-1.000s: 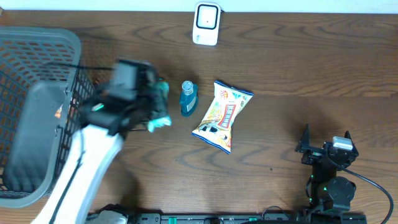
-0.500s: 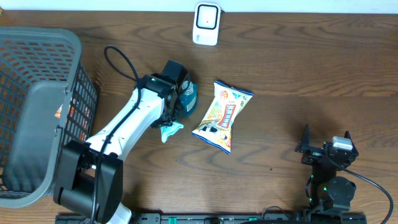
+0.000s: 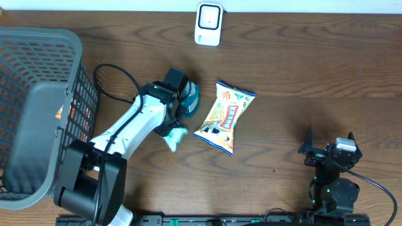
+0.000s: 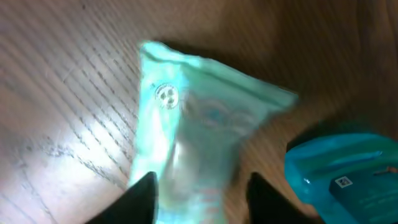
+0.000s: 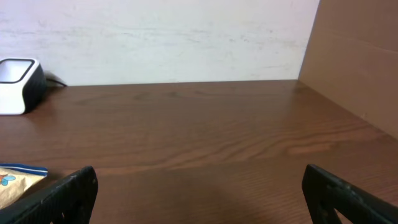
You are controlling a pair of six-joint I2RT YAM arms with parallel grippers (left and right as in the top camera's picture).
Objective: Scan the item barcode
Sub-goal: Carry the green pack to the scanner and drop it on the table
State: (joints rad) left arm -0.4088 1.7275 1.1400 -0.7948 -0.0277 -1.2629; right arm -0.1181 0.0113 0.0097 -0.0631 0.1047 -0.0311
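A pale teal packet lies on the wooden table just left of a colourful snack bag. My left gripper hovers over it. In the left wrist view its dark fingers stand apart on either side of the packet, with a gap showing at the right finger. The left gripper is open. A blue bottle lies beside the left wrist, and a small printed label shows on the bottle. The white scanner stands at the table's far edge. My right gripper rests open at the near right.
A large grey basket fills the left side of the table. The right wrist view shows the scanner at far left, a corner of the snack bag, a white wall behind and a cardboard panel to the right.
The left arm swung from beside the basket to the table next to the blue bottle, carrying the teal packet. Its jaws have opened, and the packet now lies lower on the table.
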